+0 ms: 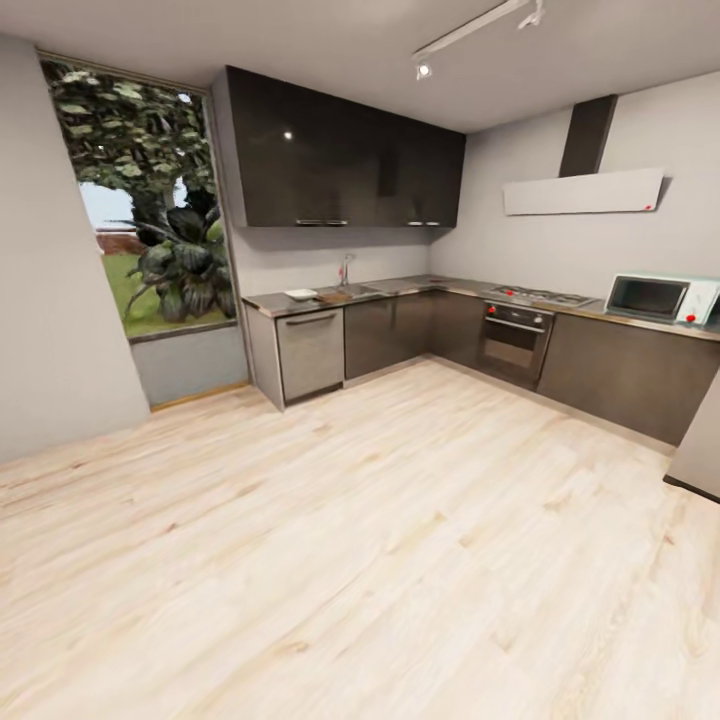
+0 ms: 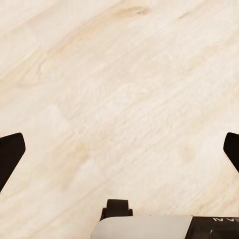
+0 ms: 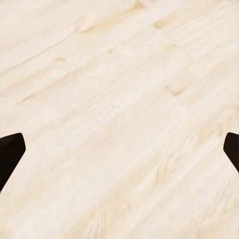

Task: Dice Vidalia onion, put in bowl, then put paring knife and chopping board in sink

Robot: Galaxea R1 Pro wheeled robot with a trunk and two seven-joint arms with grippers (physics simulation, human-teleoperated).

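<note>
Standing across the room, the sink (image 1: pixel 352 292) is a small grey basin set into the far countertop (image 1: pixel 400 287), with a thin chrome tap (image 1: pixel 346 268) rising behind it. Just beside the basin on the window side lies the brown chopping board (image 1: pixel 332 296), and next to that, nearer the end of the counter, sits the white bowl (image 1: pixel 300 294). The onion and the knife are too small to make out from this distance.

The worktop runs along the back wall, turns a corner and carries on along the right-hand wall, past a hob (image 1: pixel 540 295) with an oven (image 1: pixel 516 340) under it, to a white microwave (image 1: pixel 660 298). Dark wall cabinets (image 1: pixel 340 155) hang above the sink, and a pale extractor hood (image 1: pixel 582 190) is fixed above the hob. A tall window (image 1: pixel 145 200) at the left shows grass and leafy plants.

A wide stretch of pale wooden floor (image 1: pixel 350 540) separates the robot from all of this, so both pincers are well apart from the sink and everything on the counter. In the left wrist view, the left gripper (image 2: pixel 119 154) points down at bare planks, its 2 dark fingertips (image 2: pixel 10 154) spread to opposite edges with nothing between them; part of the robot's own body (image 2: pixel 149 226) shows beneath. In the right wrist view, the right gripper (image 3: pixel 119 154) is likewise released and wide, its fingertips (image 3: pixel 10 154) framing floorboards.
</note>
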